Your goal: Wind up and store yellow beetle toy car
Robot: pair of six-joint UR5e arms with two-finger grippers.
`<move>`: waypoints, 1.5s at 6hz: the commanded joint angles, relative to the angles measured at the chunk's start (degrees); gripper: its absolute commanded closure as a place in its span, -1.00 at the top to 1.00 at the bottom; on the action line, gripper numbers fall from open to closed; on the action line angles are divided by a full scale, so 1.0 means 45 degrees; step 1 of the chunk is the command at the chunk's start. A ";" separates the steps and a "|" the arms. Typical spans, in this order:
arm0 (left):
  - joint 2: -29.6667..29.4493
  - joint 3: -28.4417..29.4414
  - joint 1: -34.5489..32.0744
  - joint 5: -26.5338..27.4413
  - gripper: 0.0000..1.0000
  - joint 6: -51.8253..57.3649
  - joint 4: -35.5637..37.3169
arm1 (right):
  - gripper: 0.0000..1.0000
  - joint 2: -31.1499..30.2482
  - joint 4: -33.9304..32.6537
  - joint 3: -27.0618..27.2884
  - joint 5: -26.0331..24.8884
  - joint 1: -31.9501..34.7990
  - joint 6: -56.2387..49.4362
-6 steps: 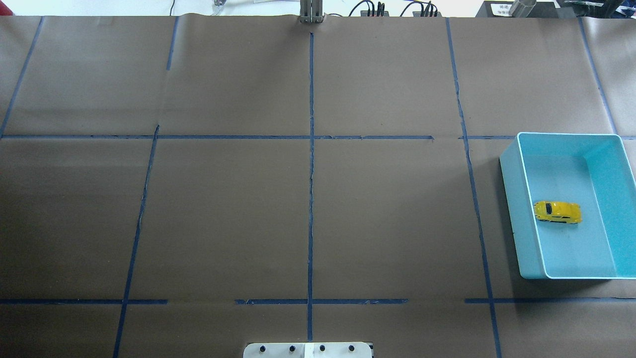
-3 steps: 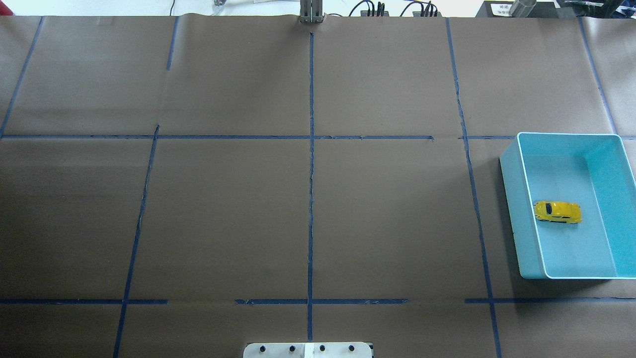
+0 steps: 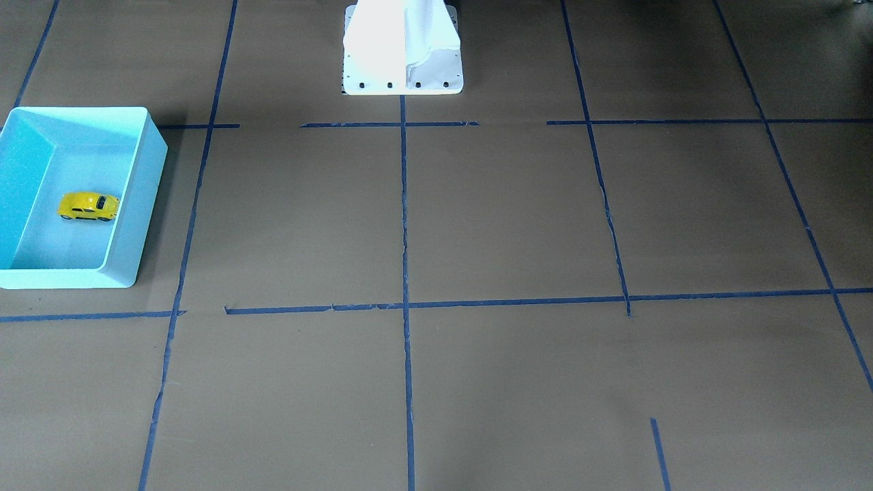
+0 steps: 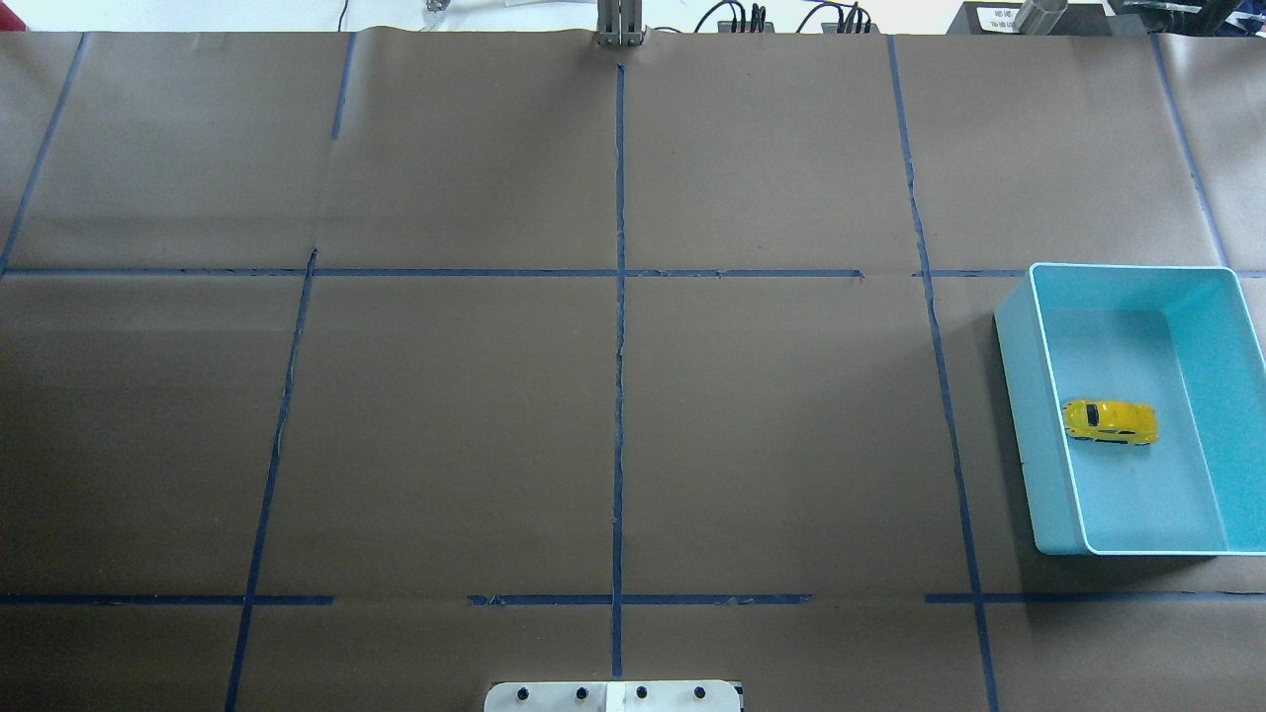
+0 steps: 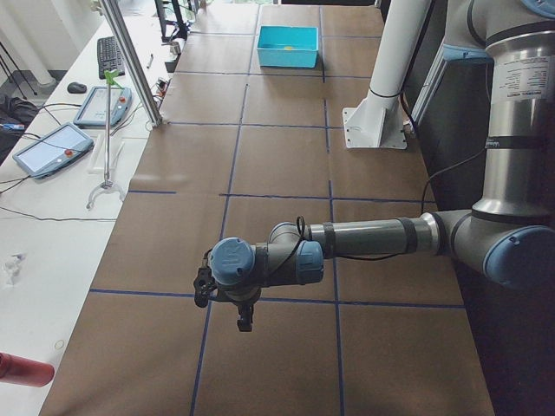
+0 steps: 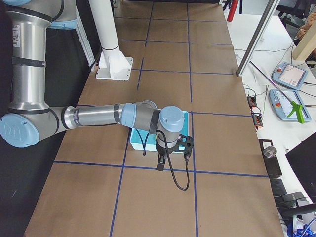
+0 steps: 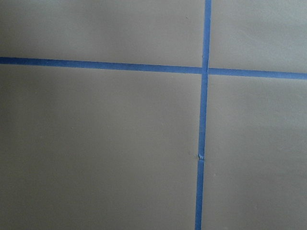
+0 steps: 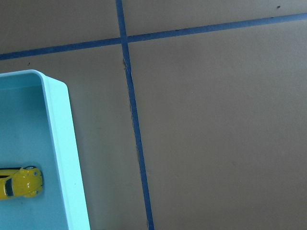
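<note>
The yellow beetle toy car rests on its wheels inside the light blue bin at the table's right side. It also shows in the front-facing view and at the edge of the right wrist view. My right gripper hangs over the table beside the bin, outside it. My left gripper hangs over bare table at the far left end. Both grippers show only in the side views, so I cannot tell whether they are open or shut. Neither touches the car.
Brown paper with a blue tape grid covers the table. The white robot base stands at the near middle edge. Tablets and a metal post stand beside the table on the far side.
</note>
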 commanded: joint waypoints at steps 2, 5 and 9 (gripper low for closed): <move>-0.0006 0.0174 0.0000 -0.0019 1.00 0.0099 -0.0016 | 1.00 0.0020 0.0433 -0.0957 -0.0075 0.0001 -0.0117; 0.0013 0.0232 0.0000 -0.0039 1.00 0.0080 -0.0016 | 1.00 -0.0038 0.0594 -0.0943 0.0022 0.0001 -0.0098; -0.0006 0.0174 0.0000 -0.0058 1.00 0.0060 -0.0016 | 1.00 0.0041 0.0594 -0.0962 0.0003 0.0001 -0.0253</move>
